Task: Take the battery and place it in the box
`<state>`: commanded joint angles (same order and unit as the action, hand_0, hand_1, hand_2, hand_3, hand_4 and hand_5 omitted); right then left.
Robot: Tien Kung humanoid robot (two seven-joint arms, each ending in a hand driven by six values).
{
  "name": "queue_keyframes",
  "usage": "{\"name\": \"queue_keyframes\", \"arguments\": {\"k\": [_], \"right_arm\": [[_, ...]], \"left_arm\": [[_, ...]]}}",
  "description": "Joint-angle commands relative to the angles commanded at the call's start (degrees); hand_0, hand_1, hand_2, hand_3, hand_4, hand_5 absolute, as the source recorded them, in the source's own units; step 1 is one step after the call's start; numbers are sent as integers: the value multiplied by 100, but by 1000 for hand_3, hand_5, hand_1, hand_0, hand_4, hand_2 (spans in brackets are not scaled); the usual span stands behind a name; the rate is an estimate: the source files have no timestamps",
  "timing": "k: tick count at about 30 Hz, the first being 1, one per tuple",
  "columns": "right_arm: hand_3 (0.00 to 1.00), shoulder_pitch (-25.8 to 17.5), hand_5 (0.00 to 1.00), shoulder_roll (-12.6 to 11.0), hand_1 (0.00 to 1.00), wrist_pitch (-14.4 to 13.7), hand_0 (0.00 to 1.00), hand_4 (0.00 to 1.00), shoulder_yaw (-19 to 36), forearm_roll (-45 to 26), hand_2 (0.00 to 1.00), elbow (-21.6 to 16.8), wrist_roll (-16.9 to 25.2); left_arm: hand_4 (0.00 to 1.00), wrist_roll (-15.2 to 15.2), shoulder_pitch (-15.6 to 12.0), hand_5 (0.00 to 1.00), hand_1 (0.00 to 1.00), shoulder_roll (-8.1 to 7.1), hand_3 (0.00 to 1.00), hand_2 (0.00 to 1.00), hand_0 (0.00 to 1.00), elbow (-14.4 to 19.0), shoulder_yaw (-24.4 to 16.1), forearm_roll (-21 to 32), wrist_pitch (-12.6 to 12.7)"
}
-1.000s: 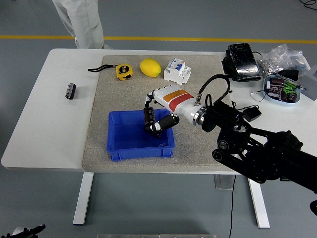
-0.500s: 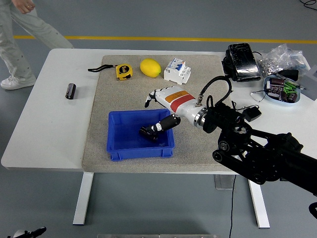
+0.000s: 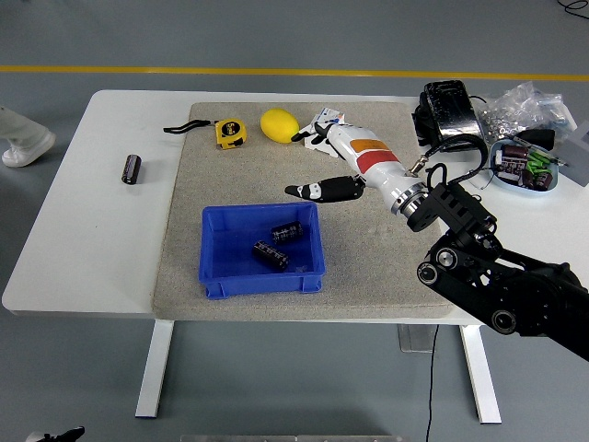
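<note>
Battery (image 3: 271, 255) now released in box (image 3: 217, 267)

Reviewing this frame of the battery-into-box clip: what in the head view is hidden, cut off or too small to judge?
- White circuit breaker: mostly hidden behind the right hand.
- Left arm: outside the frame except for the tip of its hand.
- Person: only a shoe shows, cut off by the left edge.
- Small parts in the oval tray at the right: too small to identify.
- Black cylindrical batteries in the blue plastic box: labels too small to read.
</note>
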<state>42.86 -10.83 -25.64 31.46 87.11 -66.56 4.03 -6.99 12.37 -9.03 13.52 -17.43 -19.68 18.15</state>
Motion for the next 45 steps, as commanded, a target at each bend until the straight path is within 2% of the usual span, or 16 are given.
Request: {"name": "queue_keyframes", "arguments": {"k": [2, 3, 6, 8, 9, 14, 15, 18, 26, 31, 37, 45], "right_arm": [[780, -138, 494, -128, 723, -110, 732, 998, 202, -484, 772, -136, 439], [814, -195, 651, -179, 772, -107, 785, 998, 298, -745, 802, -202, 651], [814, -384, 651, -363, 772, 84, 785, 998, 667, -1490, 802, -406, 1057], [814, -486, 651, -466, 772, 207, 785, 998, 866, -1937, 802, -478, 1140], [830, -538, 748, -517, 799, 269, 805, 998, 977, -2160, 819, -505, 1159], [830, -771, 748, -743, 799, 551, 805, 998, 1520, -3352, 819, -512, 896], [833, -806, 833, -771, 819, 555, 829, 998, 1619, -3612, 831, -504, 805], [833, -927, 833, -812, 819, 383, 829, 998, 1957, -4282, 831, -423, 404], [831, -1197, 863, -806, 824, 403, 843, 998, 2473, -4440, 833, -173, 574], [835, -1394, 875, -832, 826, 579, 841, 998, 2838, -4221, 833, -68, 670], [834, -1513, 890, -925, 827, 683, 841, 998, 3018, -4137, 833, 14, 636], [831, -1590, 900, -954, 824, 648, 841, 998, 3114, -4180, 827, 119, 658]], "left_arm": [[627, -5, 4, 483, 638, 0, 610, 703, 684, -3, -4, -10, -3], [626, -5, 9, 483, 637, 1, 611, 705, 684, -3, 1, -7, -4], [626, 5, 26, 483, 637, 8, 611, 705, 684, -8, 20, 14, -5], [626, 12, 21, 483, 637, 16, 611, 705, 684, -16, 20, 21, -1], [627, 16, 17, 482, 637, 21, 610, 703, 684, -20, 21, 25, 1], [627, 17, 20, 482, 637, 33, 610, 703, 684, -27, 18, 16, 0], [627, 14, 26, 482, 645, 35, 610, 705, 684, -29, 10, 7, -2], [627, 14, 25, 482, 645, 48, 610, 705, 684, -29, 10, -1, -9], [627, 9, 4, 484, 651, 75, 610, 704, 684, -39, -11, -53, 0], [627, 10, -9, 483, 653, 73, 610, 705, 684, -44, -18, -63, 1], [627, 8, -34, 482, 654, 77, 611, 705, 684, -46, -23, -55, -2], [628, -37, -75, 483, 663, 92, 611, 708, 684, -40, -98, -186, -11]]}}
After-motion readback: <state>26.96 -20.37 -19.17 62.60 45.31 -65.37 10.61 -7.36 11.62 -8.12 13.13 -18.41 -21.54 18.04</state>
